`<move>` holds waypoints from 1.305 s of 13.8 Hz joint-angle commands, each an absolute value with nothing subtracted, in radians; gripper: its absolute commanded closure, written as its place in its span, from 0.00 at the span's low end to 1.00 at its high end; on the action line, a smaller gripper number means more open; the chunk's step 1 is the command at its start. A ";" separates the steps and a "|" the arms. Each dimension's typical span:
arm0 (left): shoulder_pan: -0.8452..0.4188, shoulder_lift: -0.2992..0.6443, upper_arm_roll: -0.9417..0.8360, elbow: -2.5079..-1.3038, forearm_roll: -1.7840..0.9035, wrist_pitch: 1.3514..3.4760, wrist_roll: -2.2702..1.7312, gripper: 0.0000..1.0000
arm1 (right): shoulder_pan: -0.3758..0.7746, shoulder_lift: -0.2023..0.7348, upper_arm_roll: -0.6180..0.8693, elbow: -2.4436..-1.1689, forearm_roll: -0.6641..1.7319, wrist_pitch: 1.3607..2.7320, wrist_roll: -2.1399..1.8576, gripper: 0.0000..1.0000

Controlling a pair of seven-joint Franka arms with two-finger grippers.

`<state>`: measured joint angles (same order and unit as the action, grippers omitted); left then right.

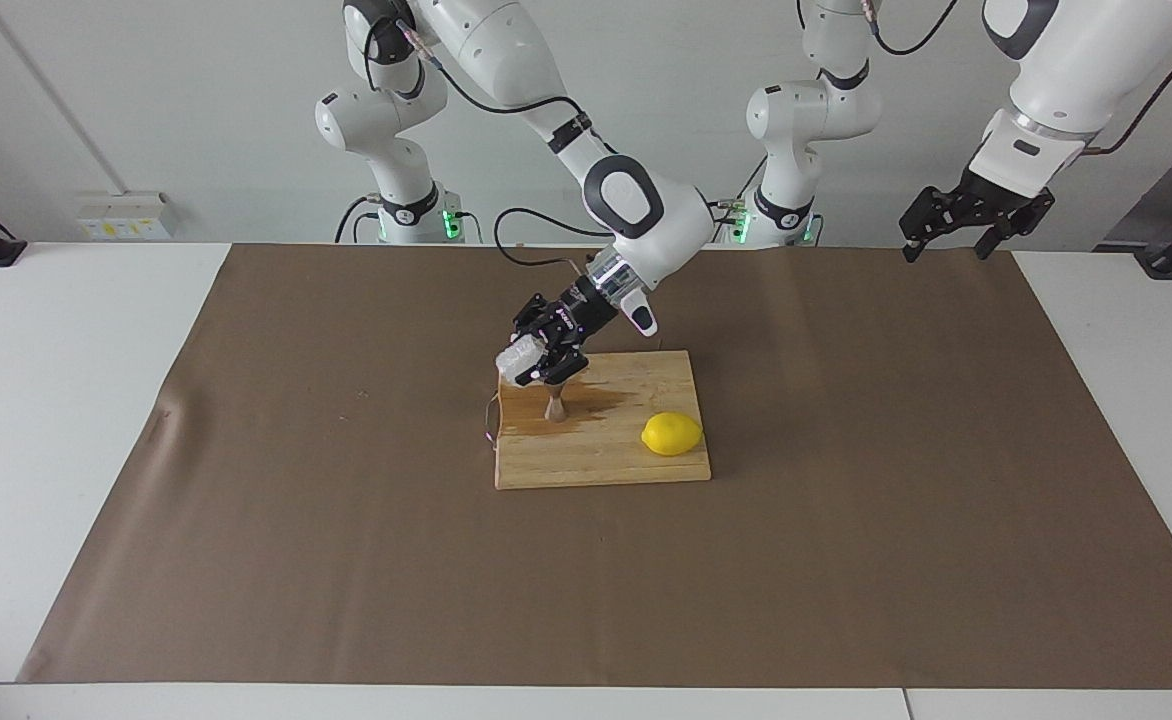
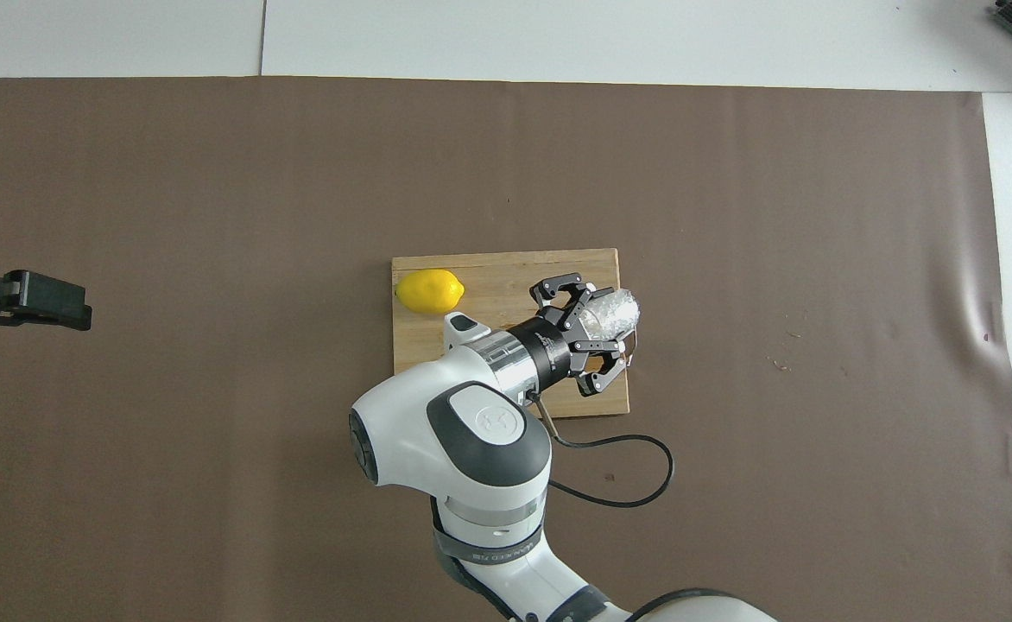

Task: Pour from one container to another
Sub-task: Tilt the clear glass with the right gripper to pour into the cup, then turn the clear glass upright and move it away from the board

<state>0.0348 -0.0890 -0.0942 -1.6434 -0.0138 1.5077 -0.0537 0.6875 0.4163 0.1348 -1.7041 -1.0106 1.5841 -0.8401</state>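
R gripper, pinching the tipped glass cup over the jigger, is mid-pour; next: tilt back upright w/o spilling; L gripper waits, spread.

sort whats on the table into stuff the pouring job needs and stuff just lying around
In the job:
- glass cup, tipped over, held in the right hand
- steel jigger, upright on the board under the cup

Lying about:
- lemon, on the board toward the left arm's end
- cutting board, wet patch by the jigger
- left hand, open, waiting
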 commanded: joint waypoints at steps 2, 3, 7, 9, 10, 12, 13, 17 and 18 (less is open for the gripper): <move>0.043 -0.094 -0.095 -1.646 -0.025 1.494 -0.044 0.00 | 0.678 0.388 0.144 -1.738 -1.046 1.603 -0.861 1.00; 0.043 -0.094 -0.095 -1.646 -0.025 1.494 -0.044 0.00 | 0.677 0.388 0.144 -1.738 -1.048 1.603 -0.858 1.00; 0.043 -0.094 -0.095 -1.646 -0.025 1.494 -0.044 0.00 | 0.678 0.388 0.144 -1.738 -1.081 1.605 -0.844 1.00; 0.043 -0.094 -0.095 -1.646 -0.025 1.494 -0.044 0.00 | 0.678 0.387 0.144 -1.740 -1.086 1.606 -0.821 1.00; 0.043 -0.094 -0.095 -1.646 -0.025 1.494 -0.044 0.00 | 0.678 0.387 0.144 -1.741 -1.095 1.608 -0.819 1.00; 0.043 -0.094 -0.095 -1.646 -0.025 1.494 -0.044 0.00 | 0.681 0.376 0.144 -1.765 -1.121 1.629 -0.816 1.00; 0.043 -0.094 -0.095 -1.646 -0.025 1.494 -0.044 0.00 | 0.704 0.373 0.146 -1.788 -1.143 1.628 -0.787 1.00; 0.043 -0.094 -0.095 -1.646 -0.025 1.494 -0.044 0.00 | 0.741 0.368 0.144 -1.852 -1.190 1.634 -0.730 1.00; 0.043 -0.094 -0.095 -1.646 -0.025 1.494 -0.044 0.00 | 0.738 0.367 0.144 -1.852 -1.195 1.629 -0.730 1.00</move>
